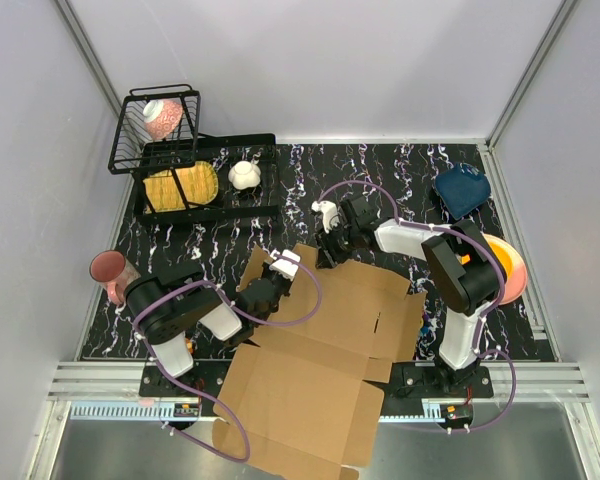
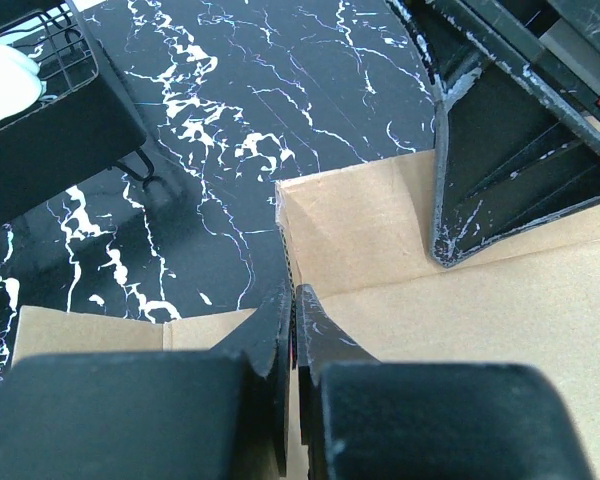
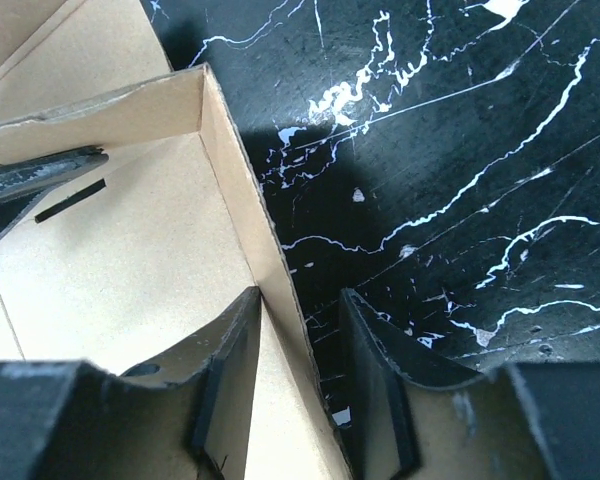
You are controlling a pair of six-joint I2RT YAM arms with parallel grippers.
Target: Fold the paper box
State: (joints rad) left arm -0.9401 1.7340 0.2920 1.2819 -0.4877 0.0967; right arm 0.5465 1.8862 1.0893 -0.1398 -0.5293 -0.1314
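We see the paper box (image 1: 310, 385) lying mostly flat at the near middle of the table, between the two arms. Its near flaps hang over the table's front edge and its far end reaches toward the middle of the black marbled tabletop (image 1: 400, 170). At that far end a side wall and a corner flap stand up from the sheet.

The left gripper (image 2: 292, 295) is at the box's far left corner, clenched on the thin upright edge of a cardboard flap, with the fingers pressed close on either side.

The right gripper (image 3: 300, 295) is at the far edge of the box, straddling the raised wall. One finger is inside against the cardboard, the other is outside over the tabletop with a dark gap beside the wall, so we read this claw as released rather than clamping.

In the left wrist view the two grippers are near each other, over the same end of the box.

Behind the box to the left stands a black dish rack (image 1: 210, 205) holding a yellow item (image 1: 180, 186) and a small white object (image 1: 244, 175). A pink cup (image 1: 108, 268) stands at the left edge. A blue dish (image 1: 462, 188) and an orange bowl (image 1: 508, 265) lie on the right.
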